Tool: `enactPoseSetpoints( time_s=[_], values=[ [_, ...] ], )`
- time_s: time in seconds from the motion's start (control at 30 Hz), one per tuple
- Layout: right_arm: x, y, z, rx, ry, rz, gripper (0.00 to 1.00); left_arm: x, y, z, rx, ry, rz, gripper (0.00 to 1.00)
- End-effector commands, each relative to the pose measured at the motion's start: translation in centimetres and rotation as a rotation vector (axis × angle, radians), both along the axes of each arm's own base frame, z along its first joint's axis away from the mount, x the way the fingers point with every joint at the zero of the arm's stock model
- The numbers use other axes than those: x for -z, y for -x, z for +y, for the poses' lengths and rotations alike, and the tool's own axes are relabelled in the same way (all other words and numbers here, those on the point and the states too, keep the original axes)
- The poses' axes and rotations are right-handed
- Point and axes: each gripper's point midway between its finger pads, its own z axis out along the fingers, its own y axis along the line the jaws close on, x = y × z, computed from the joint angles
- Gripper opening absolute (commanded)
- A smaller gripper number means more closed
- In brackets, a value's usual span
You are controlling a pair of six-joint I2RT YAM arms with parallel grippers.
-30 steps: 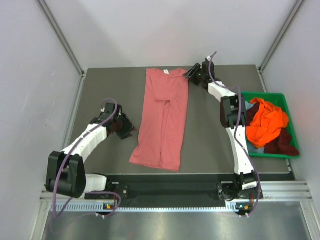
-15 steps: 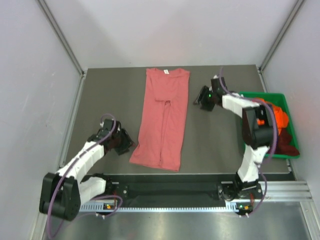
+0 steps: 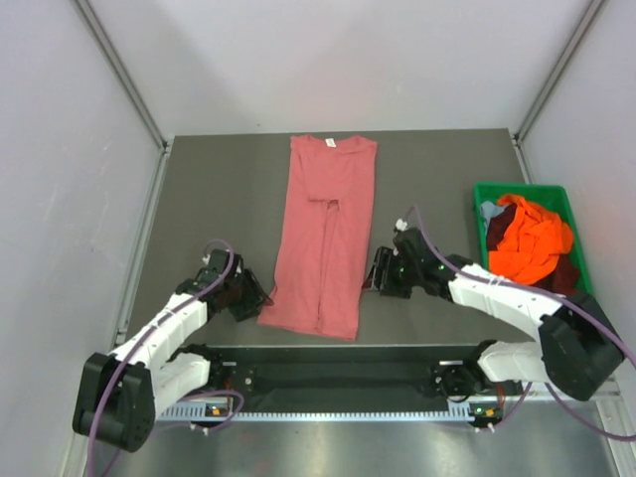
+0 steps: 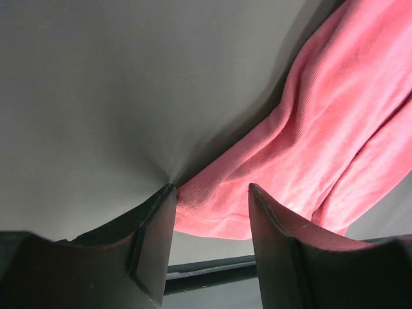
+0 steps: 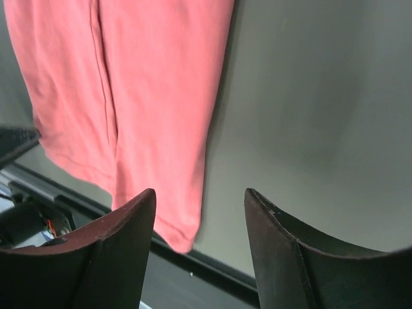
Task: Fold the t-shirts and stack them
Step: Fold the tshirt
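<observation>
The salmon-pink t-shirt (image 3: 328,234) lies flat on the table (image 3: 219,199), folded lengthwise into a long strip, with its near hem between the two grippers and its collar far beyond them. A small white label (image 3: 331,145) shows at the collar and is too small to read. The left gripper (image 3: 260,295) sits low at the strip's near left corner, jaws apart and clamping nothing. The right gripper (image 3: 373,273) stands just beside the strip's right edge, jaws likewise parted and empty. Well to the right of the right gripper, a green bin (image 3: 522,186) holds an orange t-shirt (image 3: 532,243), a maroon t-shirt (image 3: 561,283) and a bluish t-shirt (image 3: 490,211). Only the overhead view shows the bin and the label. The left wrist view shows the hem corner just ahead of the fingertips; whether it touches them cannot be told.
</observation>
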Motion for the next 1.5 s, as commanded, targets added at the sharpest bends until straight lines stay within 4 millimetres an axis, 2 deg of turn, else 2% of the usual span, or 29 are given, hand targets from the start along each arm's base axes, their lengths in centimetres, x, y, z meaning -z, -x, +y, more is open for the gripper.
enactPoseSetpoints(
  time_s=[0.0,0.1,0.23,0.37,0.47,0.6,0.63,0.67,0.77,0.8,0.83,0.87,0.9,1.0,1.13,1.23,1.47],
  values=[
    [0.3,2.0,0.9,0.057,-0.028,0.009,0.58,0.3,-0.1,0.0,-0.034,-0.01,0.014,0.54],
    [1.7,4.1,1.6,0.039,-0.032,0.05,0.58,0.8,0.2,0.1,-0.051,-0.017,0.034,0.54],
    [2.0,5.5,3.9,0.011,-0.09,0.049,0.57,1.6,0.9,0.1,-0.047,-0.013,0.047,0.5],
    [3.3,8.0,5.2,-0.011,-0.063,0.109,0.56,1.4,1.4,-0.3,-0.047,0.02,0.04,0.39],
    [4.2,9.1,5.3,-0.009,-0.024,0.126,0.56,1.0,1.4,-0.2,-0.055,0.018,0.031,0.38],
    [5.0,8.8,4.3,0.009,0.041,0.113,0.53,1.1,1.7,-0.2,-0.058,0.021,0.047,0.33],
    [5.1,8.9,4.1,0.01,0.043,0.115,0.51,1.2,1.9,-0.3,-0.057,0.025,0.059,0.31],
    [5.1,9.0,4.1,0.009,0.042,0.114,0.49,1.2,2.1,-0.3,-0.057,0.027,0.067,0.22],
    [4.9,8.9,4.0,0.01,0.04,0.102,0.37,0.9,2.4,-0.6,-0.051,0.049,0.066,0.16],
    [4.7,8.6,4.3,0.004,0.026,0.086,0.31,0.5,2.4,-0.5,-0.05,0.043,0.065,0.2],
    [4.5,8.4,4.3,-0.005,0.023,0.065,0.15,0.1,2.2,-0.4,-0.037,0.029,0.043,0.26],
    [4.4,7.9,3.9,0.009,0.037,0.035,0.08,-0.5,1.9,-0.2,-0.028,0.016,0.016,0.34],
    [4.6,7.8,3.6,0.013,0.049,0.027,0.0,-1.3,1.9,-0.1,-0.034,0.007,0.024,0.55],
    [4.2,7.6,3.4,-0.006,0.053,-0.001,0.0,-1.3,2.3,-0.8,-0.009,0.042,0.047,0.56],
    [4.2,7.8,1.9,-0.008,0.099,-0.019,0.0,-1.9,2.8,-0.9,0.024,0.038,0.056,0.59],
    [4.2,7.8,0.9,0.003,0.107,-0.038,0.0,-2.0,3.2,-1.6,0.052,0.067,0.049,0.58],
    [4.8,8.2,-0.3,-0.024,0.154,-0.03,0.0,-1.5,4.6,-1.4,0.096,-0.05,0.078,0.57]
  ],
)
